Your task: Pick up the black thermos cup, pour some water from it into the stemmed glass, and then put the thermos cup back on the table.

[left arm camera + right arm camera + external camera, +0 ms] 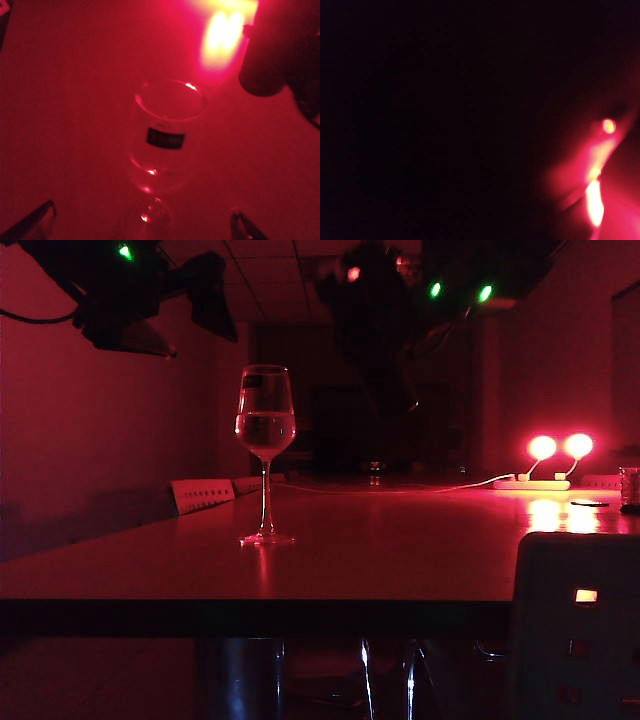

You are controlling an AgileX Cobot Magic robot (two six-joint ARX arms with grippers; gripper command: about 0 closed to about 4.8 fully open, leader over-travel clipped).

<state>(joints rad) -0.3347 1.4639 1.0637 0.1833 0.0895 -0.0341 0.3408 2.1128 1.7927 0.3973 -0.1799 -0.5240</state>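
Observation:
The stemmed glass (pixel 265 430) stands upright on the table (pixel 400 550), left of centre, partly filled with water. In the left wrist view the glass (pixel 167 135) shows its dark label. My left gripper (pixel 140 226) is open, its fingertips (pixel 30 222) spread wide. In the exterior view the left gripper (pixel 200 295) hangs above and left of the glass. The black thermos cup (pixel 375 360) hangs in the air right of the glass, and my right gripper (pixel 385 295) is shut on it. The thermos cup (pixel 277 50) also shows beyond the glass. The right wrist view is almost all black.
A power strip (pixel 545 484) with two glowing lamps (pixel 560 447) lies at the back right, with a small tumbler (pixel 630 485) and a flat dark disc (pixel 590 502) nearby. A dark chair back with a lit square (pixel 580 630) fills the front right. A perforated white chair back stands at the back left.

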